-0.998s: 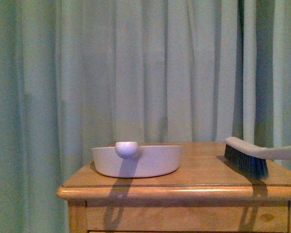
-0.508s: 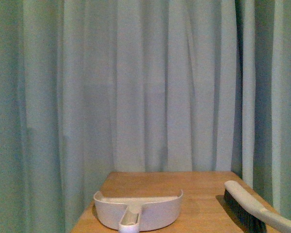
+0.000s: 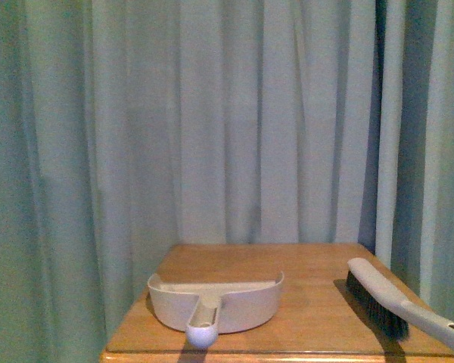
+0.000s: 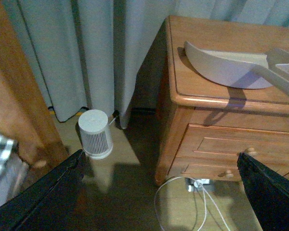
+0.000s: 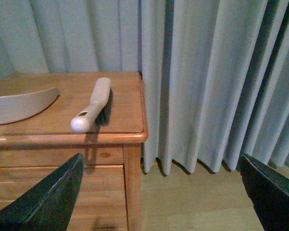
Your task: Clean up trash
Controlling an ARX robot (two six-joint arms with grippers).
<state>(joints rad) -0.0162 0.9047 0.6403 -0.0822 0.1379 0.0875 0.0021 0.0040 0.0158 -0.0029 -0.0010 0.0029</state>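
No wad of white tissue shows in any view. A white dustpan (image 3: 216, 304) lies on the wooden nightstand (image 3: 303, 265), handle toward me; it also shows in the left wrist view (image 4: 241, 67) and at the edge of the right wrist view (image 5: 19, 106). A white hand brush (image 3: 386, 299) with dark bristles lies on the nightstand's right side, seen too in the right wrist view (image 5: 94, 103). My left gripper (image 4: 164, 192) is open and empty over the floor in front of the nightstand. My right gripper (image 5: 164, 192) is open and empty over the floor to the nightstand's right.
Pale green curtains (image 3: 234, 121) hang behind and beside the nightstand. A small white cylindrical appliance (image 4: 95, 133) stands on the floor to its left, by a wooden panel (image 4: 14, 96). A white cable (image 4: 197, 202) loops under the drawers. A checked fabric (image 4: 0, 154) shows at one edge.
The front view has shifted: first upward past the nightstand's front edge, then slightly back down. The dustpan and brush have stayed in place on the nightstand.
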